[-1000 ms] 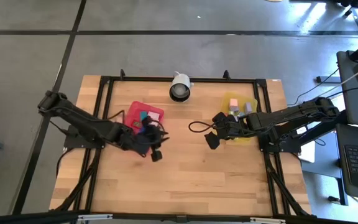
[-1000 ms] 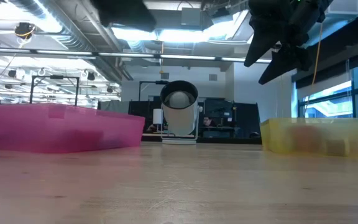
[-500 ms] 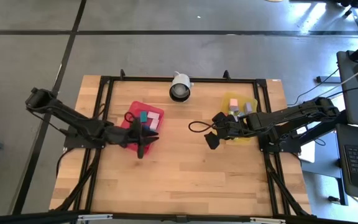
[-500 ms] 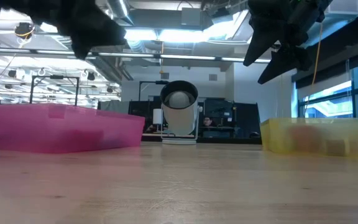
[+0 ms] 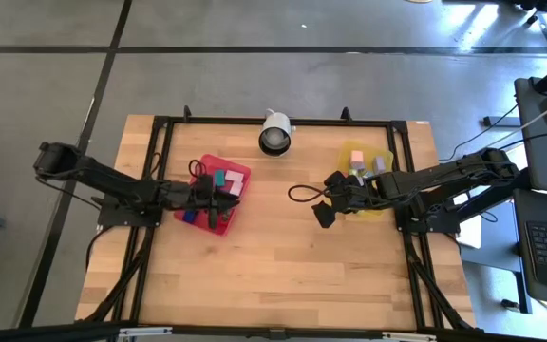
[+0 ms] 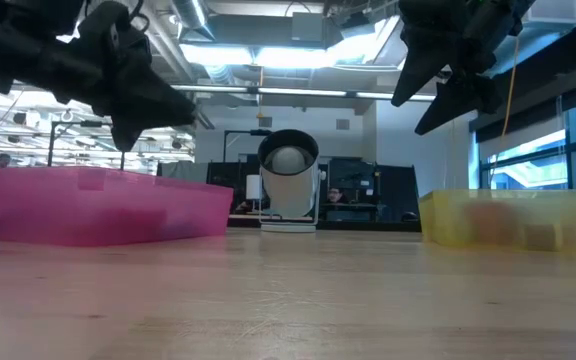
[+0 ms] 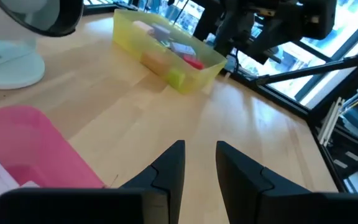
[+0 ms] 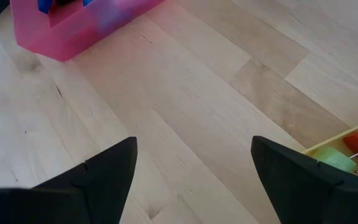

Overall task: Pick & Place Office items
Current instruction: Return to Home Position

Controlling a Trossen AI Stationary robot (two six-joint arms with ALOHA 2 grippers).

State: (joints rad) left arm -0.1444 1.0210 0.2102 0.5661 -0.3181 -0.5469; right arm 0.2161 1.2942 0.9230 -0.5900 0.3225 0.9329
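The office items lie in two trays. The red tray point(image 5: 207, 162) holds a teal piece point(image 5: 218, 178), a pale piece point(image 5: 235, 180) and a blue one point(image 5: 190, 217). The yellow tray point(image 5: 386, 158) holds a pink piece point(image 5: 356, 157) and a lilac one point(image 5: 378, 163); the left wrist view also shows a green piece point(image 7: 178, 78) in it. My left gripper point(image 5: 224, 207) hovers over the red tray's near right part, its fingers a narrow gap apart point(image 7: 201, 165) with nothing between them. My right gripper point(image 5: 321, 211) hangs wide open point(image 8: 191, 162) above bare table, just left of the yellow tray.
A white round device on a stand point(image 5: 275, 133) sits at the table's far edge between the trays. Bare wooden table point(image 5: 292, 266) stretches between the trays and toward the near edge. A black frame point(image 5: 283, 122) runs around the table.
My left arm has drawn back toward the table's left. Its gripper has moved from above the bare table by the red tray's near right corner to over the tray itself, and has come lower in the low view.
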